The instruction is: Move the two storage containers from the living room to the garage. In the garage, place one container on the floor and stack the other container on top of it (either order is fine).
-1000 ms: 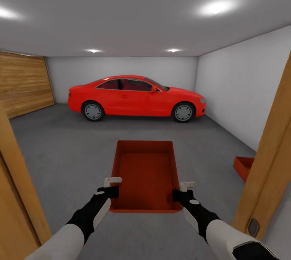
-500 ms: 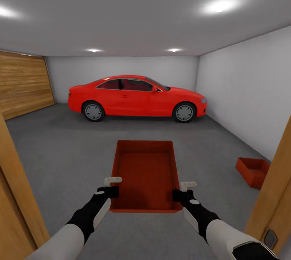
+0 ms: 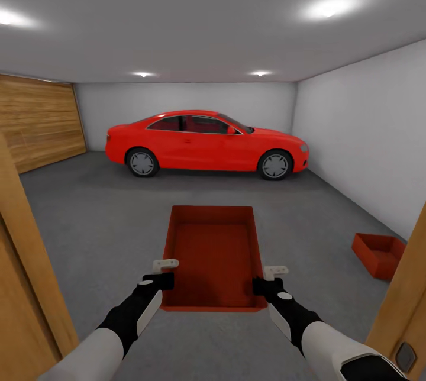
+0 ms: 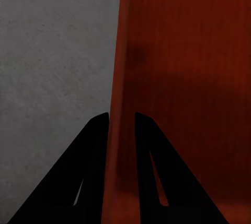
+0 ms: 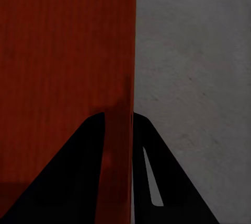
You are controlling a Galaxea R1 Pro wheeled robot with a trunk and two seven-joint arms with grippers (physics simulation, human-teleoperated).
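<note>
Head view: I stand at a wooden door frame (image 3: 23,262) looking into the garage. I carry one storage container (image 3: 214,257), orange-red and topless, level in front of me above the dark concrete floor (image 3: 89,215). My left pincer (image 3: 161,274) grips its left wall near the near corner; my right pincer (image 3: 267,279) grips its right wall opposite. The second storage container (image 3: 378,254) sits on the floor at the right, near the pale grey side wall (image 3: 361,132) and partly cut off by the door frame. A red car (image 3: 207,143) is parked side-on across the far end, in front of the back wall. A wood-panelled surface (image 3: 38,126) covers the left side. Ceiling lights (image 3: 331,7) are lit.

Left wrist view: the two dark fingers (image 4: 86,177) of my left pincer straddle the container's wall, one on each side, closed against it. The container's red surface lies on one side, grey floor on the other.

Right wrist view: my right pincer's fingers (image 5: 83,177) likewise clamp the container's wall between them, red surface on one side, grey concrete on the other.
</note>
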